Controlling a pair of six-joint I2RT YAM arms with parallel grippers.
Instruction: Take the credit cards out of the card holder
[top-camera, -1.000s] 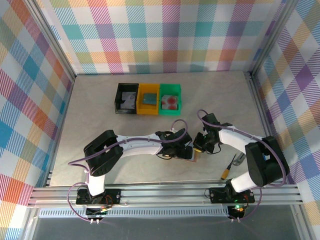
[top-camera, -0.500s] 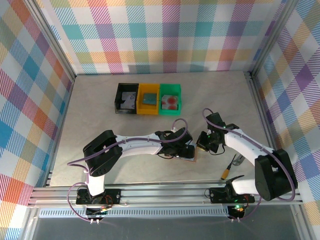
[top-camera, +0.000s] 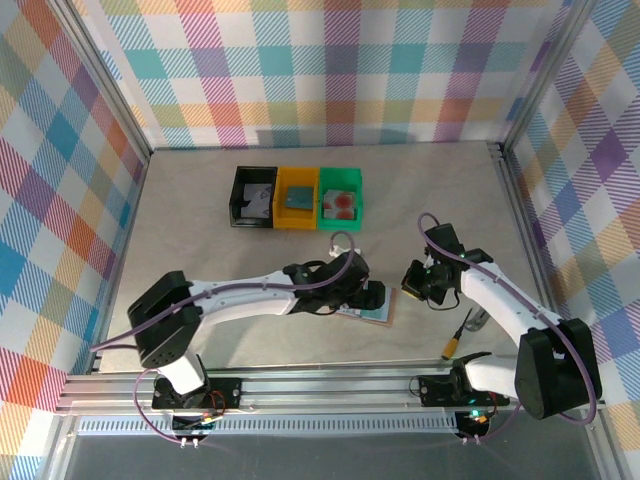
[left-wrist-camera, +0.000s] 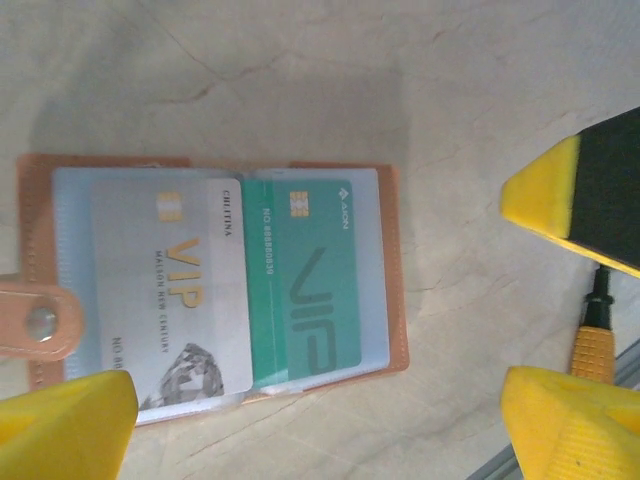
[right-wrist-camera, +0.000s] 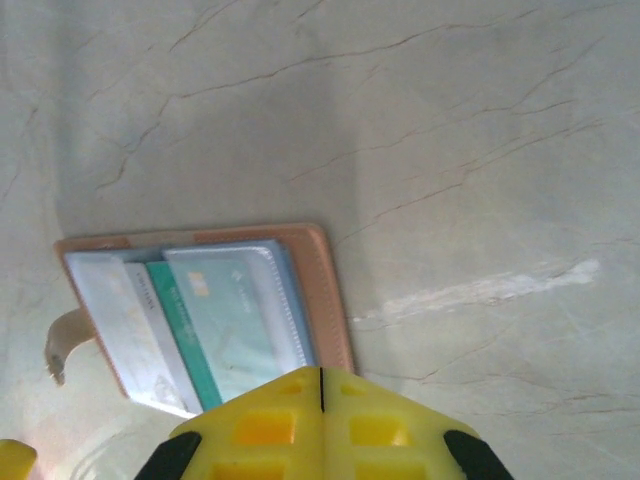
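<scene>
1. Bench (top-camera: 200, 250): nothing on it has gone or arrived. The three bins (top-camera: 297, 198) sit in the upper centre of the overhead view, with what looks like a card in each.
2. Left arm (top-camera: 250, 295): its shoulder end has swung toward the lower left and the hand has risen almost straight up. More of the card holder is uncovered than a moment ago.
3. Right arm (top-camera: 500, 300): it has pulled away toward the right of the frame and now stands beside the holder, not touching it.
4. Card holder (top-camera: 380, 316): lies open and flat, lower centre, just right of the left wrist. It has hardly shifted.
5. Credit cards: two are in the pockets, a grey-white card (left-wrist-camera: 170, 290) overlapping a green card (left-wrist-camera: 310, 290).
6. Left fingers (left-wrist-camera: 60, 420): spread wide, a touch wider than before, hovering over the holder and holding nothing.
7. Right fingers (right-wrist-camera: 290, 420): pressed together, nothing between them.
8. Reading: the holder is exposed and free of both arms. The task looks part done, with the two pocketed cards left. The left fingers seem best placed for the next pull.
</scene>
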